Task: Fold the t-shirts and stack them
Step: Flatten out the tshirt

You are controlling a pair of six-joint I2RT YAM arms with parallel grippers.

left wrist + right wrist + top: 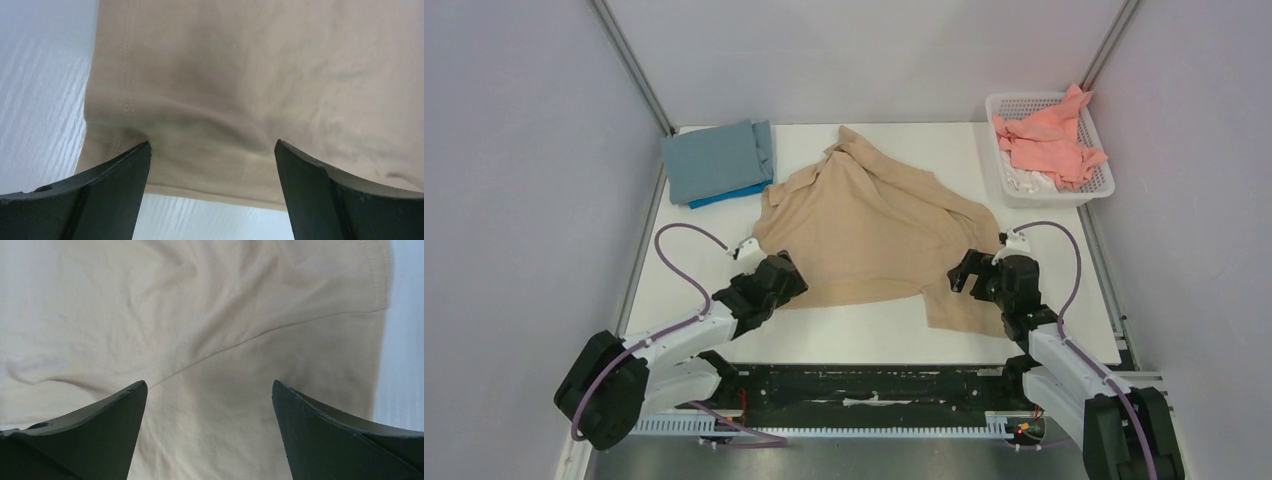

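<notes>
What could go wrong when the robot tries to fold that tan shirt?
The beige shirt lies crumpled and lopsided, so a fold may come out crooked. The left hand and right hand are open over its edges; they might pinch only one layer. Dragging it could bump the folded blue shirts.

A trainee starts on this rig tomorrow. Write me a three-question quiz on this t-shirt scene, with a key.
1. True or false: the beige t-shirt lies spread out, unfolded, on the table.
2. Where is the salmon pink shirt? A: in the white lattice basket; B: flat on the table; C: under the beige t-shirt.
3. Fill in: the left claw and the right claw both stand ____ over the beige t-shirt.
Key: 1 true; 2 A; 3 open.
</notes>
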